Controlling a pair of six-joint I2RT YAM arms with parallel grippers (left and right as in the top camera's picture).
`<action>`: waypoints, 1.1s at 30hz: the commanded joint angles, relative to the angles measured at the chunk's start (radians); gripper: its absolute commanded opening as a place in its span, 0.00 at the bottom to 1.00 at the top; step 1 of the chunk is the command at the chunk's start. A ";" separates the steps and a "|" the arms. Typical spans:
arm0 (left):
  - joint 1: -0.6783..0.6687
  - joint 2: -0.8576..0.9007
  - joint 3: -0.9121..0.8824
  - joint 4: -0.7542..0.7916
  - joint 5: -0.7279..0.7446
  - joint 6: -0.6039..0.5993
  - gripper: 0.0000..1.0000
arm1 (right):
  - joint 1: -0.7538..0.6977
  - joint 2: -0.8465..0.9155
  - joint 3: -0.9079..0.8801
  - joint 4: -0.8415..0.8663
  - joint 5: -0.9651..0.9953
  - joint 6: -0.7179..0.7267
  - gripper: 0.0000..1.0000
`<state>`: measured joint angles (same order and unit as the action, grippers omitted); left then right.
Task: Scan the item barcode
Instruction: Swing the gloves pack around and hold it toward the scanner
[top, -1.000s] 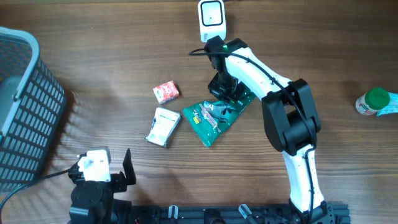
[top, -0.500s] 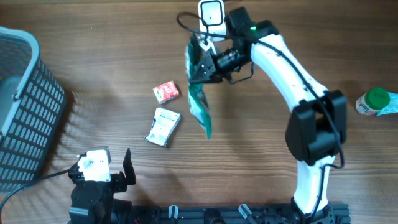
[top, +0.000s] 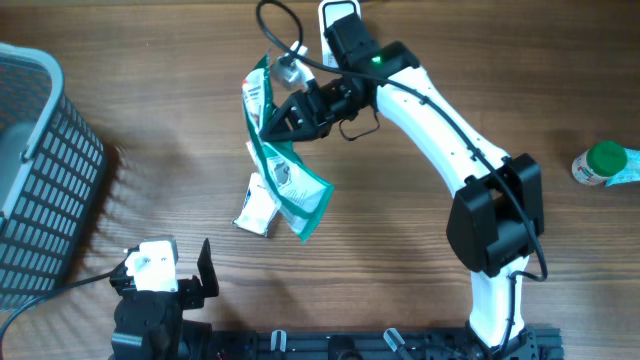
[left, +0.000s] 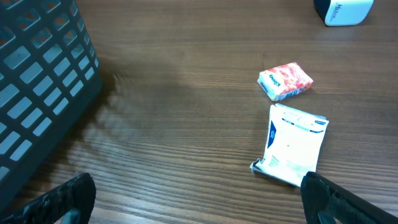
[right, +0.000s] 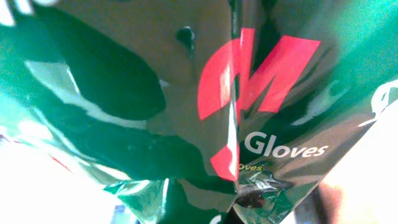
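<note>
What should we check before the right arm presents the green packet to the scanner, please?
1. Right gripper shut on the green gloves packet: ok.
2. Packet hanging from the gripper, lifted off the table: ok.
3. Barcode facing the scanner: cannot tell.
4. Left gripper open and away from the packet: ok.
5. White packet and red packet lying on the table, not gripped: ok.
</note>
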<state>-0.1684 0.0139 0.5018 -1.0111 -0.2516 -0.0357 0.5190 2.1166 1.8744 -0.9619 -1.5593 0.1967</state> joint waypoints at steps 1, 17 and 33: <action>-0.005 -0.005 -0.001 0.002 0.008 -0.005 1.00 | 0.027 0.001 0.008 0.009 -0.064 0.170 0.04; -0.005 -0.005 -0.001 0.002 0.008 -0.005 1.00 | 0.027 0.162 -0.227 0.726 -0.065 0.731 0.04; -0.005 -0.005 -0.001 0.002 0.008 -0.006 1.00 | 0.030 0.260 -0.233 0.722 -0.065 0.827 0.04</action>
<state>-0.1684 0.0139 0.5018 -1.0111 -0.2516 -0.0357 0.5484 2.3730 1.6405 -0.2409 -1.5593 0.9913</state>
